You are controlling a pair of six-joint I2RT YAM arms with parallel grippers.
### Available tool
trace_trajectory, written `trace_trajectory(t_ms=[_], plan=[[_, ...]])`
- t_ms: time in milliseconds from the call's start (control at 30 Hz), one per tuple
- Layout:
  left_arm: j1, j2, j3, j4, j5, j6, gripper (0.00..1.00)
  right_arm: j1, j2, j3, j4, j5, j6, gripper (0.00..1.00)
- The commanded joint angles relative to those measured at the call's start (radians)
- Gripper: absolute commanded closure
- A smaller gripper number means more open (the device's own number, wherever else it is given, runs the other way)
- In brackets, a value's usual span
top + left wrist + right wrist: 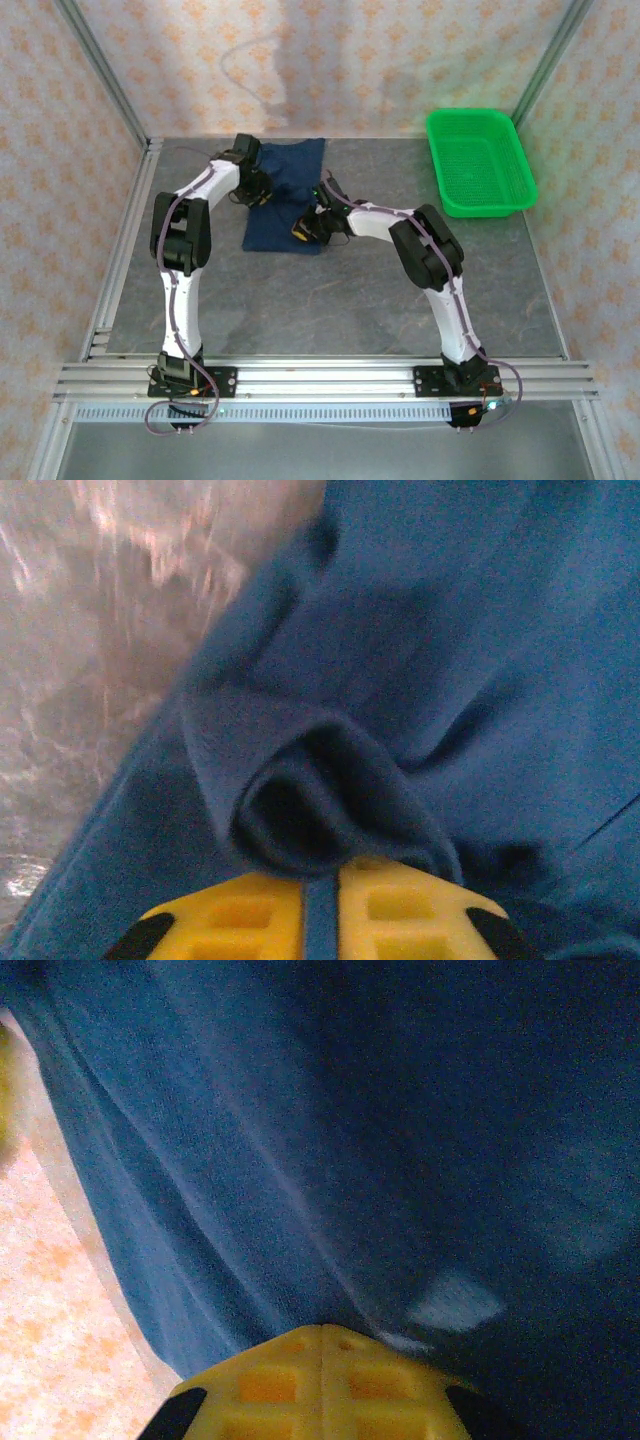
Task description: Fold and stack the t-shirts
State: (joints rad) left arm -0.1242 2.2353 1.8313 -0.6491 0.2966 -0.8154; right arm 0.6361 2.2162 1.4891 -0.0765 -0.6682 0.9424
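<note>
The left tool (322, 885) is clenched on a bunched fold of the dark navy blue soft cloth t-shirt (450, 660), and a strip of cloth shows between its yellow fingers (400, 910). The right tool (322, 1340) is pinched fully together on the same t-shirt, with creases running out from its tips. The t-shirt lies near the far edge of the grey table (350, 300), left of centre, under both tools. The right wrist view shows a white print patch (455, 1305). The overhead view shows a bright green plastic mesh basket (480, 165) at the far right corner.

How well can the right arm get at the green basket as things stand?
Probably, but not at once: bare table lies between the right gripper and the green basket, yet that gripper looks shut on the navy t-shirt and must release first.
</note>
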Motion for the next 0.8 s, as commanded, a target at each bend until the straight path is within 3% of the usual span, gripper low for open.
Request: trace_trajectory(t_ms=[0, 67, 200, 533, 633, 767], plan=[[0.007, -0.003, 0.142, -0.06, -0.117, -0.014, 0.79, 0.048, -0.039, -0.084, -0.064, 0.036, -0.003, 1.0], [0.004, -0.006, 0.184, -0.062, -0.12, -0.02, 0.71, 0.062, -0.054, -0.122, -0.062, 0.037, -0.005, 1.0], [-0.009, -0.068, 0.174, -0.088, -0.099, -0.014, 0.67, 0.089, -0.111, -0.212, -0.032, 0.048, 0.016, 1.0], [-0.063, -0.558, -0.454, 0.033, -0.081, 0.037, 0.5, 0.21, -0.322, -0.433, 0.068, 0.093, 0.139, 0.97], [-0.062, -0.601, -0.502, 0.014, -0.114, 0.08, 0.5, 0.224, -0.387, -0.424, -0.039, 0.109, 0.074, 0.95], [-0.07, -0.569, -0.474, 0.016, -0.065, 0.129, 0.5, 0.229, -0.464, -0.401, -0.199, 0.143, -0.045, 0.92]])
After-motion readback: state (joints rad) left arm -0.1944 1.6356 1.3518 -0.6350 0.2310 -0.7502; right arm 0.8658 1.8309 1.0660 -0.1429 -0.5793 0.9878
